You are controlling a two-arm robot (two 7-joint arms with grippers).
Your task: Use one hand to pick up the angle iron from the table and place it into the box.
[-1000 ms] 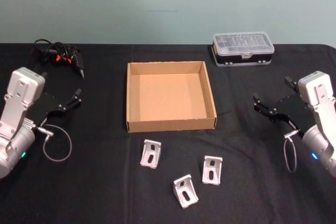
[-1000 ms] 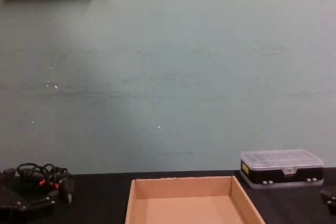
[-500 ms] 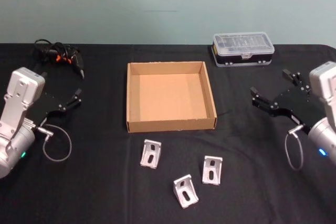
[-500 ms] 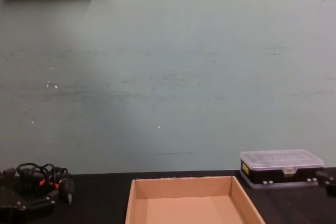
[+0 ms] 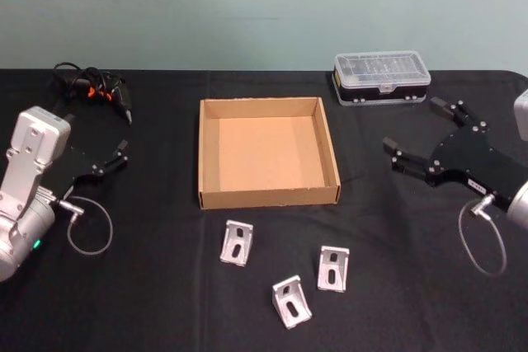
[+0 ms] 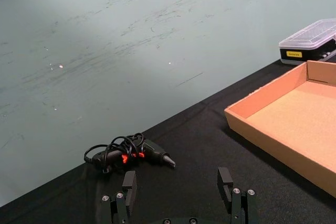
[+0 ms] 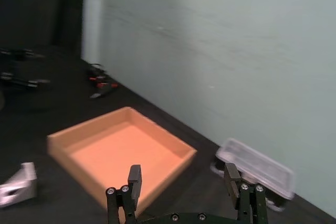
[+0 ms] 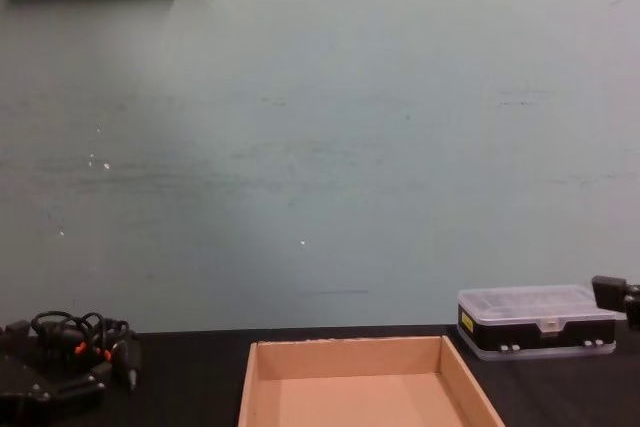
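Three silver angle irons [image 5: 237,241] [image 5: 332,268] [image 5: 291,300] lie on the black table [image 5: 165,286], in front of the box. The tan cardboard box [image 5: 268,197] sits mid-table and holds nothing; it also appears in the chest view [image 8: 350,345] and the right wrist view [image 7: 63,145]. My right gripper [image 5: 412,127] hovers open to the right of the box, empty, its fingers pointing towards it. One angle iron [image 7: 18,184] shows in the right wrist view, past the gripper [image 7: 183,178]. My left gripper [image 5: 97,133] rests open at the table's left side, also empty.
A clear-lidded plastic case [image 5: 382,76] stands at the back right, just behind the right gripper. A black tool with coiled cable [image 5: 95,92] lies at the back left. Bare table surrounds the angle irons at the front.
My right gripper has risen and moved left and back, towards the box and the plastic case. The left arm, box and angle irons have not moved.
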